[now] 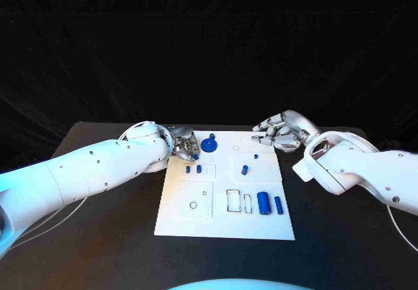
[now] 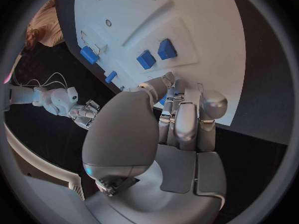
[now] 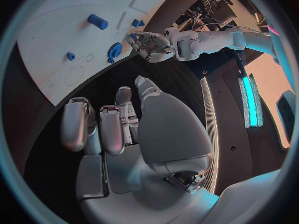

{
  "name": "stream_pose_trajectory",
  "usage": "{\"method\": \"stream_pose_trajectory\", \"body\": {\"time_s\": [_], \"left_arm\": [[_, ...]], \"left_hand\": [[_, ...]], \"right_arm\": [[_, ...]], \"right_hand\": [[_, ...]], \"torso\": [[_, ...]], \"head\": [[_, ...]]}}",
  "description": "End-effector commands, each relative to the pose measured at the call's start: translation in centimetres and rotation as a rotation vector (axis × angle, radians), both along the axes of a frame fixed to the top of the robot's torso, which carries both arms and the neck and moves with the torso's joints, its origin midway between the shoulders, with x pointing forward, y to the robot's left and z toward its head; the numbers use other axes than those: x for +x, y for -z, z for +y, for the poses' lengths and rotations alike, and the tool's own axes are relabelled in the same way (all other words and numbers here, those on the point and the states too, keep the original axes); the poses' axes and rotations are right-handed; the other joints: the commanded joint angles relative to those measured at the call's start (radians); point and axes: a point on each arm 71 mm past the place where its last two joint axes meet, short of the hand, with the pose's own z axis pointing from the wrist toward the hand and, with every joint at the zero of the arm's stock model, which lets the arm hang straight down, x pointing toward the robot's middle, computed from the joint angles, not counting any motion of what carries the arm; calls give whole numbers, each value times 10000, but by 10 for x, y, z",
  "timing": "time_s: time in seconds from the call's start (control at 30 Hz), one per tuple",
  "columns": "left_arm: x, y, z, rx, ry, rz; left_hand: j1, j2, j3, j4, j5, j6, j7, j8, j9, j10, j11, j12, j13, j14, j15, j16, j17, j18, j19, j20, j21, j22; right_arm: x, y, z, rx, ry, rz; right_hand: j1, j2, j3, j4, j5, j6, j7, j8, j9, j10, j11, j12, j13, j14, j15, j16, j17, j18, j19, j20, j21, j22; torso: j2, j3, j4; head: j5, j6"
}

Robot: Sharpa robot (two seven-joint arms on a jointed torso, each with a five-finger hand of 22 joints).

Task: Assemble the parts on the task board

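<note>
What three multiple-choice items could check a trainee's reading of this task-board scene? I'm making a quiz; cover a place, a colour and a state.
1. Where does the round blue part lie?
A. at the task board's far edge, by the left hand
B. on the bare table
C. in the right hand

2. What colour is the task board?
A. black
B. white
C. red

3. What is the right hand holding?
A. a blue part
B. a cable
C. nothing

Answers:
1 A, it sits beside the left hand at the far edge.
2 B, the plate is white on the black table.
3 C, its fingers are bare in the right wrist view.
</note>
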Motion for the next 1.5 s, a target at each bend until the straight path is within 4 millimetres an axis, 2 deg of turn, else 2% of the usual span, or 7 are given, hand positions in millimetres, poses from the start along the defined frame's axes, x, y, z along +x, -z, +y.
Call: {"method": "stream_pose_trajectory", "body": {"time_s": [0.03, 0.23, 0.5, 0.63, 0.87, 0.97, 1.5], "left_arm": [[0, 0, 2, 72, -25, 41], [-2, -3, 15, -164, -238, -36], [-5, -16, 36, -1808, -1000, -270], [-9, -24, 47, -3570, -1577, -107], [-22, -36, 61, -8365, -3013, 1038], [-28, -40, 69, -9868, -3540, 1454], [-52, -55, 83, -12216, -3827, 2223]], "left_hand": [[-74, -58, 31, -35, -6, -80, -8, -71, -22, 12, 55, -47, 18, -20, 71, 64, -23, -97, -78, 26, 4, -12], [-86, -104, 49, -51, -6, -210, -17, -84, -84, -9, 33, -104, 22, -28, 61, 64, -46, -85, -107, 24, -19, -55], [-125, -102, 66, -30, -6, -118, -24, -9, -92, -19, 52, -148, 29, -18, 66, 95, -19, -57, -184, 16, -97, -194], [-216, -93, 49, 19, -7, 190, 12, 131, -65, 54, 76, -155, 66, -15, 87, 114, -30, -32, -266, 21, -186, -340], [-370, -39, -194, 91, -17, 450, 86, 210, -102, 119, 104, -18, 177, -535, 142, -544, -1101, 431, -1768, 83, -1865, -2913], [-353, 56, -403, 47, -5, 451, 116, 189, -165, -72, 161, 69, 237, -1977, 182, -2977, -4590, 528, -2277, 121, -2626, -3686], [-204, 271, -689, -114, -5, 317, 241, 121, -323, -493, 275, 310, 326, -2379, 274, -3881, -5383, 522, -2406, 194, -3391, -4191]], "right_arm": [[2, 2, -2, -372, -151, 82], [8, 6, -9, -1856, -562, -202], [15, 10, -7, -5119, -1229, -1194], [19, 12, -2, -6290, -1307, -1592], [26, 21, 8, -7127, -1427, -1913], [28, 26, 12, -7297, -1512, -1906], [30, 48, 24, -7759, -1859, -1446]], "right_hand": [[138, -12, 197, 57, 21, 24, 29, -38, 23, -666, 10, -1345, -1036, -28, -67, -780, -957, 213, -330, -14, -635, 137], [618, -317, 831, -2, -613, 271, 161, 48, 77, -642, 279, -4542, -3782, 57, 73, -1210, -1352, 277, -381, 94, -1129, -154], [896, -579, 1422, -228, -891, 724, -7, -54, 79, 74, 171, -5831, -5222, 245, 32, -812, -858, 131, 52, 67, -542, 301], [865, -675, 1542, -238, -901, 795, -28, -150, 60, 228, 166, -6127, -5551, 282, 30, -689, -723, 87, 164, 58, -358, 447], [840, -739, 1692, -257, -876, 820, 7, -281, 31, 291, 210, -6438, -5883, 306, 59, -579, -599, 58, 233, 77, -242, 555], [841, -762, 1765, -278, -807, 827, 27, -335, 19, 319, 230, -6546, -6009, 309, 73, -552, -574, 54, 244, 86, -224, 580], [852, -826, 1981, -388, -626, 993, 105, -383, 28, 341, 303, -6819, -6330, 310, 133, -479, -500, 41, 273, 136, -173, 653]], "torso": [[-6, 0, -4], [-22, -2, 6], [-18, -5, 13], [-4, -11, 3], [18, -43, 25], [15, -29, 9], [8, -28, 8]], "head": [[-16, 13], [-52, 38], [-125, 137], [-340, 196], [-684, 206], [-739, 182], [-743, 156]]}}
